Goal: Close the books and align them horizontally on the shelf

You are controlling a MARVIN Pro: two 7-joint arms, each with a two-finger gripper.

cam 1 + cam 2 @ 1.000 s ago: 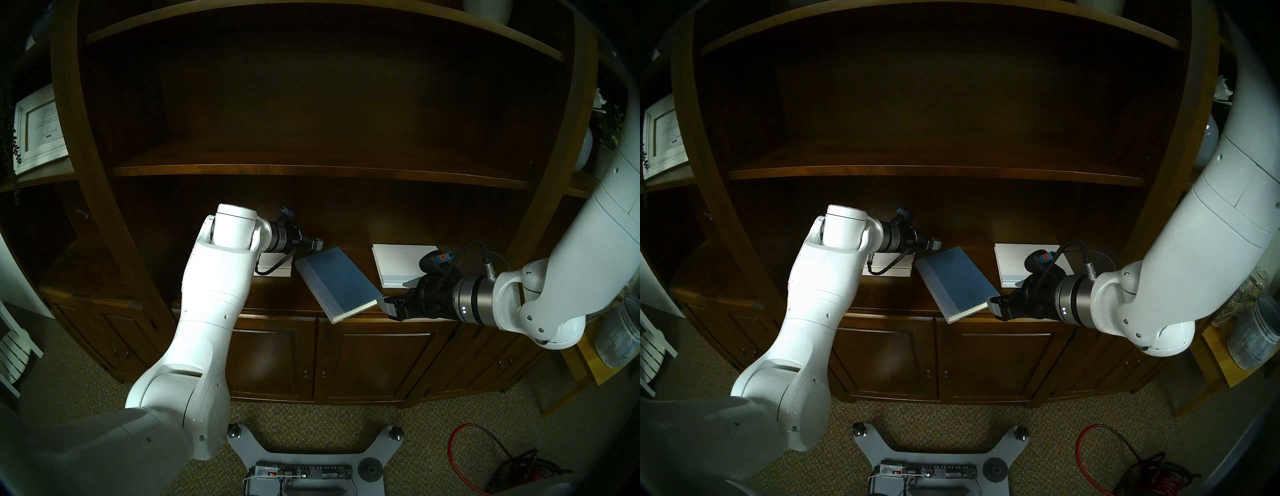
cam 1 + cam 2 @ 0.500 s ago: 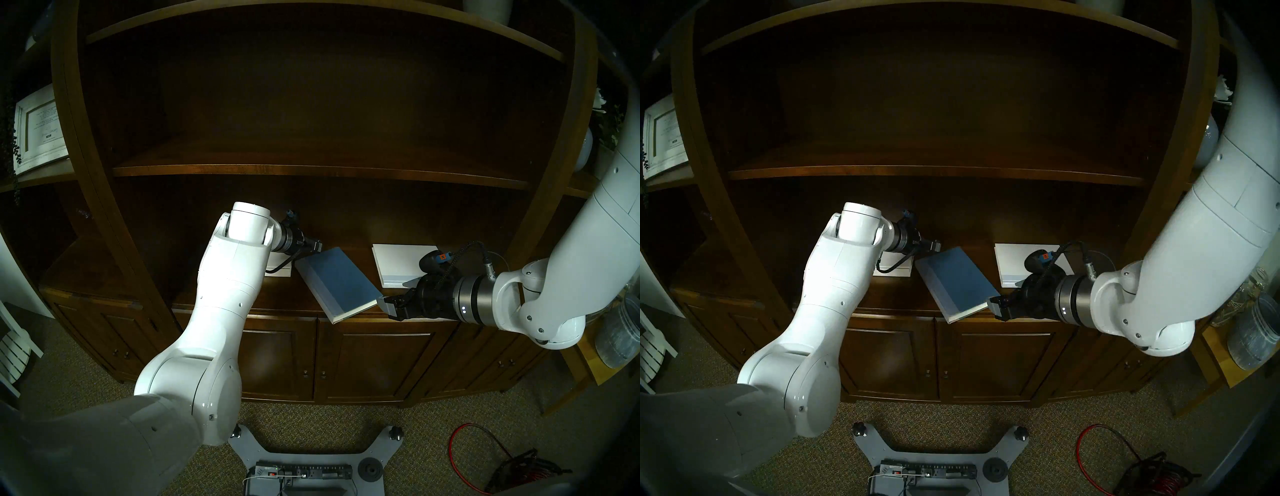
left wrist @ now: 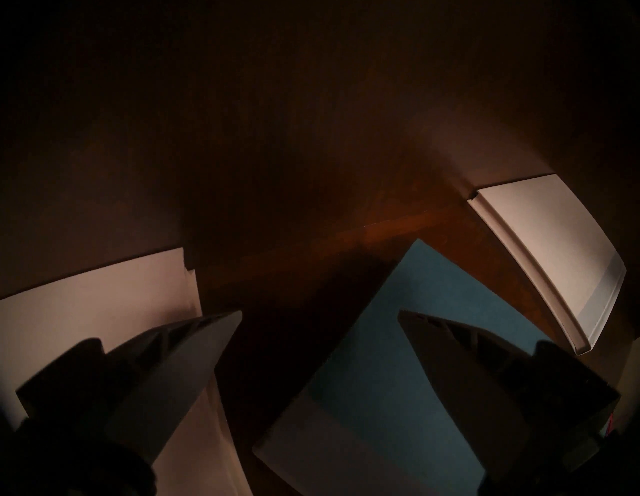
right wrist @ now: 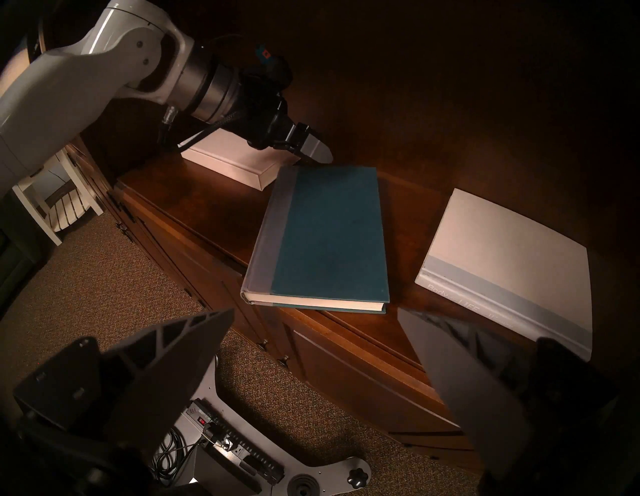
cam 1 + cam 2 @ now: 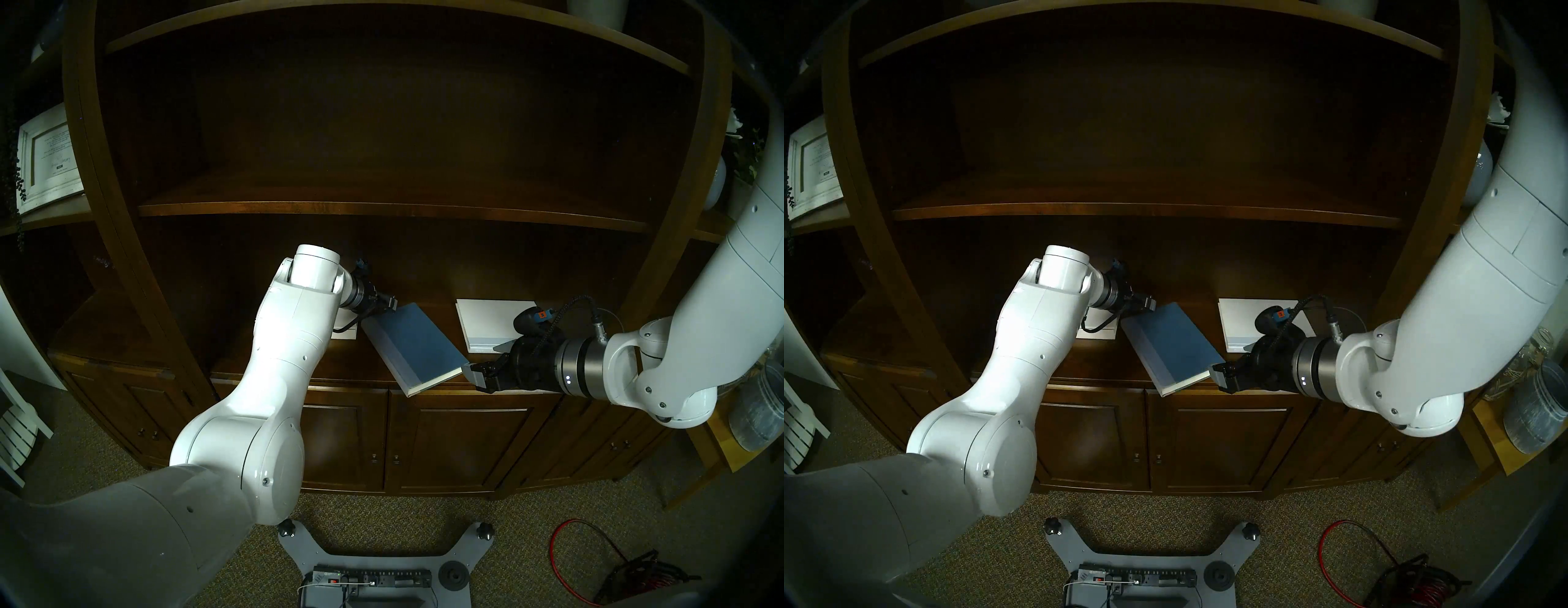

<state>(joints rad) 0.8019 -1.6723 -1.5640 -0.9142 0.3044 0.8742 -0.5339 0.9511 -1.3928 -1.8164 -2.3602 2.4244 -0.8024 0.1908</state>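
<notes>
The left gripper [image 5: 391, 302], at centre-left of the head view, has its fingers [image 3: 194, 360] spread wide apart and empty; it hangs just beside the far corner of the blue book [image 5: 413, 346], contact not confirmable. The right gripper [image 5: 477, 375], at centre-right, is likewise wide open and empty, near the book's right front corner. All three books appear closed. The blue book lies skewed on the shelf [image 5: 339, 361], its front corner overhanging the edge. The left white book [image 4: 239, 157] and the right white book [image 5: 488, 322] lie flat, roughly square to the shelf, on either side. Judged status: closing is complete; squaring the blue book into line remains.
</notes>
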